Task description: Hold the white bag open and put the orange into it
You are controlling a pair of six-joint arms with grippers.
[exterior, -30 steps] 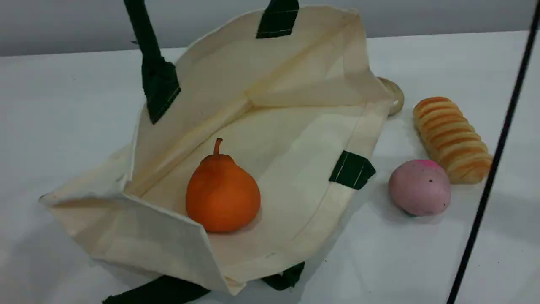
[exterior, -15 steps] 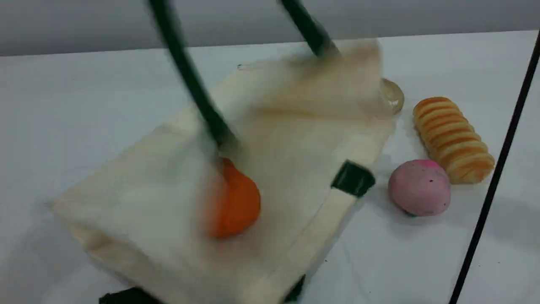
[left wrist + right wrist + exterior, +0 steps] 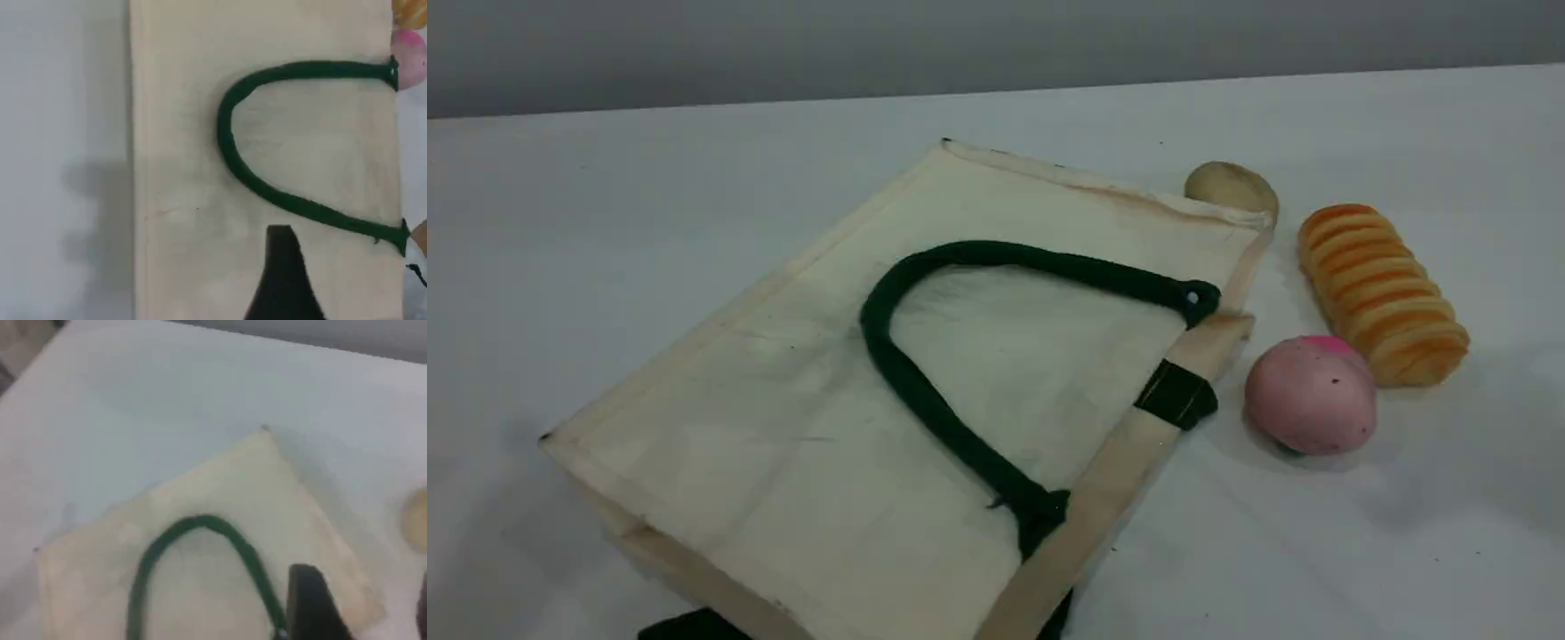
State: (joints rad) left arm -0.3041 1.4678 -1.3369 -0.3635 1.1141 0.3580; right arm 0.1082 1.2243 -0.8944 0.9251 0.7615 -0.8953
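White bag [image 3: 800, 427] lies flat and closed under the left gripper [image 3: 283, 267]; orange hidden, probably inside. Can't tell either gripper's jaw state; neither holds anything.

White table [image 3: 605, 222] under bag [image 3: 783, 427], foods

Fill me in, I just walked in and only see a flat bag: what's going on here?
Nothing is being handled right now. The white bag lies collapsed flat on the table, one green rope handle draped across its top. No orange is in view; whether it is inside the bag can't be told. A pink ball, a ridged bread loaf and a small beige item sit beside the bag. Both arms hover above, gripping nothing.
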